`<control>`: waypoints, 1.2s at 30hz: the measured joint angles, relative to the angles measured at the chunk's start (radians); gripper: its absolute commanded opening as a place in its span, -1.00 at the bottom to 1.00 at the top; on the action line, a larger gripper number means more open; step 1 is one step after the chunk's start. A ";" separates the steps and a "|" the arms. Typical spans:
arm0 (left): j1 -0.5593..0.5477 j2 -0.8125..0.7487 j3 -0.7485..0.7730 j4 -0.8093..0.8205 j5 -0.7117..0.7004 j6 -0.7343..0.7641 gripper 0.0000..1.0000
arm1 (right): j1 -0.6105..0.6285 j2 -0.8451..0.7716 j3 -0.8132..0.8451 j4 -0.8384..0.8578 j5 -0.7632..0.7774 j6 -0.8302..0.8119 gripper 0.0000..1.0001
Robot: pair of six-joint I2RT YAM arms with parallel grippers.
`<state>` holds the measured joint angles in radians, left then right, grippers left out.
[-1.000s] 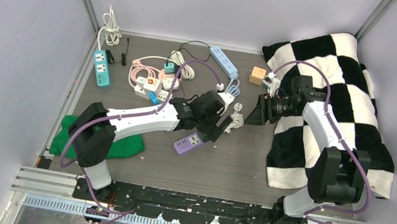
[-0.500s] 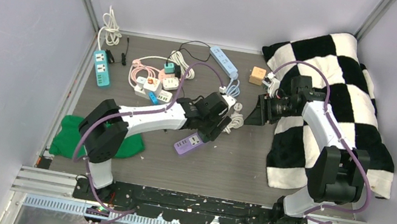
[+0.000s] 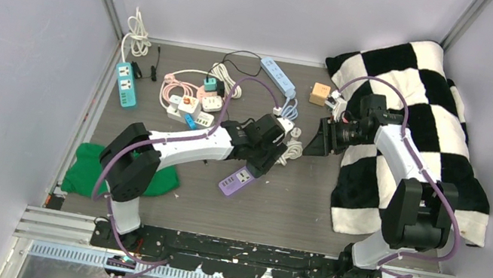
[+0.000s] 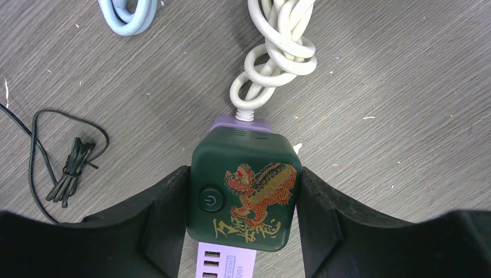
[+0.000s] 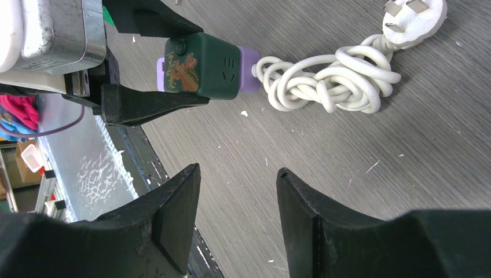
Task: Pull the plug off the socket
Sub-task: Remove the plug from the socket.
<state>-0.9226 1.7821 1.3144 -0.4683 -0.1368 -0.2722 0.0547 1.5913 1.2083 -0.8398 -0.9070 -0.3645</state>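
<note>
Near mid-desk, pinching plug with left pincer: one finger pressed flat on each opposite side. Sits plugged into socket at its cord end, printed face up. Looks cube-shaped with rounded corners, dark green, bearing red-and-gold dragon, gold characters below it, round power button beside it; shows outlet slots on side facing cord. As for socket: lilac, slim, lying flat on desk, long axis aslant in top view, USB end toward near left, cord end toward far right. Leads from that end into white cord, bundled and knotted, ending in three-pin head with pins showing. Beyond bundle, holds right pincer part open, gripping nothing, above desk, aimed back at plug.
</note>
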 measured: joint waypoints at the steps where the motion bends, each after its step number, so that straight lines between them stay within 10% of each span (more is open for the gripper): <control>1: 0.000 0.000 0.000 0.000 0.001 0.000 -0.01 | 0.000 0.000 0.000 0.000 0.000 0.000 0.12; 26: 0.002 0.024 0.000 -0.002 0.032 0.019 0.34 | 0.000 0.007 0.000 -0.003 0.000 0.000 0.13; 29: 0.002 0.030 0.000 -0.004 0.032 0.019 0.20 | 0.000 0.007 0.000 -0.003 0.000 0.000 0.13; 36: 0.002 0.030 -0.002 -0.003 0.032 0.013 -0.98 | 0.000 0.007 0.000 -0.003 0.000 0.000 0.13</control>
<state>-0.9211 1.8118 1.3128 -0.4713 -0.1051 -0.2592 0.0547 1.5982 1.2083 -0.8433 -0.9066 -0.3645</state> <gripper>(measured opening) 0.625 0.563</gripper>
